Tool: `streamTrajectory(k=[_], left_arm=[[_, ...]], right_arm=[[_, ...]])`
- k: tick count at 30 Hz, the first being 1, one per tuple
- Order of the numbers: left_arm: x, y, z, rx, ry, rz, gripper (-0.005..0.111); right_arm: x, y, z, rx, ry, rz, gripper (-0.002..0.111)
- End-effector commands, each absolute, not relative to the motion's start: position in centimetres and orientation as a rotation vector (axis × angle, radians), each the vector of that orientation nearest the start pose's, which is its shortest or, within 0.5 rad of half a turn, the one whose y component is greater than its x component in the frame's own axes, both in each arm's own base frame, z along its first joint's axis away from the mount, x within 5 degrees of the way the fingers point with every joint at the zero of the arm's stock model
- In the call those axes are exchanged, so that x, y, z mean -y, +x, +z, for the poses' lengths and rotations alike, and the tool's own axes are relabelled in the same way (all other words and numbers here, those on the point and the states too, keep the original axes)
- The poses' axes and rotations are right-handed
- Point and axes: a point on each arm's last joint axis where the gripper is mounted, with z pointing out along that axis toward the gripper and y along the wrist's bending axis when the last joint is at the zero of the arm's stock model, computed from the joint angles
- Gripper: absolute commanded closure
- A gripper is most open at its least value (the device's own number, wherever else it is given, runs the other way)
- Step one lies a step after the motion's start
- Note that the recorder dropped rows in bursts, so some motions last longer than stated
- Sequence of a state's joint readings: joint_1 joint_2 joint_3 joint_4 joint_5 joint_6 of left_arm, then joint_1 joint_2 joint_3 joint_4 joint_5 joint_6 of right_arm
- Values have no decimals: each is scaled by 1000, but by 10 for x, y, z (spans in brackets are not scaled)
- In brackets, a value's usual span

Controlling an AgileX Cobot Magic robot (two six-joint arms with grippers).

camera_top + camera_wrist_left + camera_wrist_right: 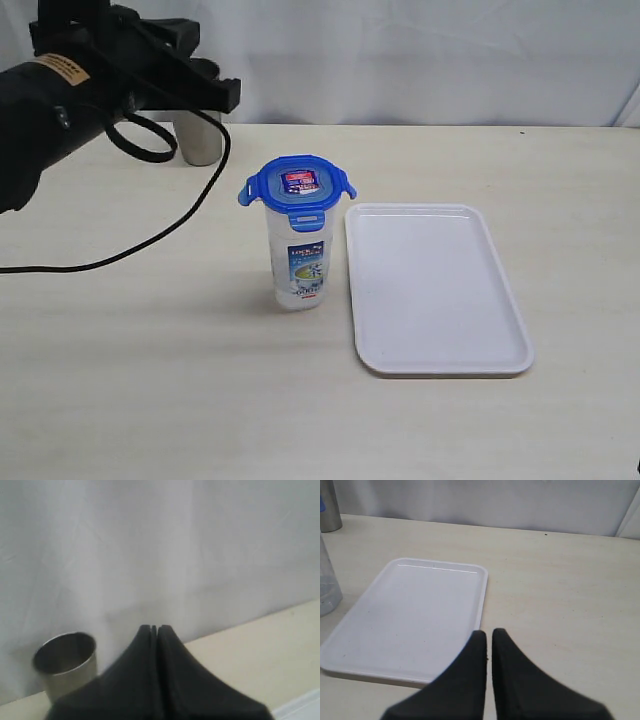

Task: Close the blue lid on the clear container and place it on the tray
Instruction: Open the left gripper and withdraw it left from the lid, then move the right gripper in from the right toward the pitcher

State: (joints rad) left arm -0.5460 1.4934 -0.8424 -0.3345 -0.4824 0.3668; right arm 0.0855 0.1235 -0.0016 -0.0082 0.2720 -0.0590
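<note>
The clear container stands upright on the table, just left of the white tray. The blue lid sits on top of it, its side flaps sticking outward. My left gripper hangs shut and empty at the back left, above the table and well away from the container. In the left wrist view its fingers are pressed together. My right gripper is shut with nothing in it, above the table by the tray. The container's wall shows at that view's edge.
A steel tumbler stands at the back left behind my left arm, and it also shows in the left wrist view as the tumbler. A black cable loops over the table's left side. A white curtain closes the back.
</note>
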Motion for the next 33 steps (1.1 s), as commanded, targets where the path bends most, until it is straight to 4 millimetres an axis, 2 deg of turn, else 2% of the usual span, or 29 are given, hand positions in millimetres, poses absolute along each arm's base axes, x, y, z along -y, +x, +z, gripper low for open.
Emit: streamTrajectory(k=[1, 4, 8, 10, 15, 18, 21, 29, 33], left_arm=[[173, 281, 292, -1517, 482, -417, 107], [180, 275, 294, -1471, 555, -536, 107], [172, 278, 291, -1494, 536, -599, 107], [160, 280, 283, -1514, 495, -598, 107], [116, 274, 248, -1545, 430, -552, 107], [106, 258, 236, -1480, 503, -648, 107], [105, 242, 231, -1394, 671, -719, 107], [106, 229, 205, -1505, 1041, -649, 107], [106, 228, 202, -1506, 1080, -655, 107]], right_arm=[[-5, 63, 182, -1867, -133, 12, 104], [-5, 63, 182, -1867, -133, 12, 104], [-5, 63, 182, -1867, -133, 12, 104], [-5, 63, 182, -1867, -133, 12, 104], [-5, 63, 182, -1867, -133, 12, 104], [-5, 63, 182, -1867, -133, 12, 104], [-5, 63, 182, -1867, -133, 12, 104], [-5, 63, 182, -1867, -133, 12, 104], [-5, 63, 182, -1867, -133, 12, 104]])
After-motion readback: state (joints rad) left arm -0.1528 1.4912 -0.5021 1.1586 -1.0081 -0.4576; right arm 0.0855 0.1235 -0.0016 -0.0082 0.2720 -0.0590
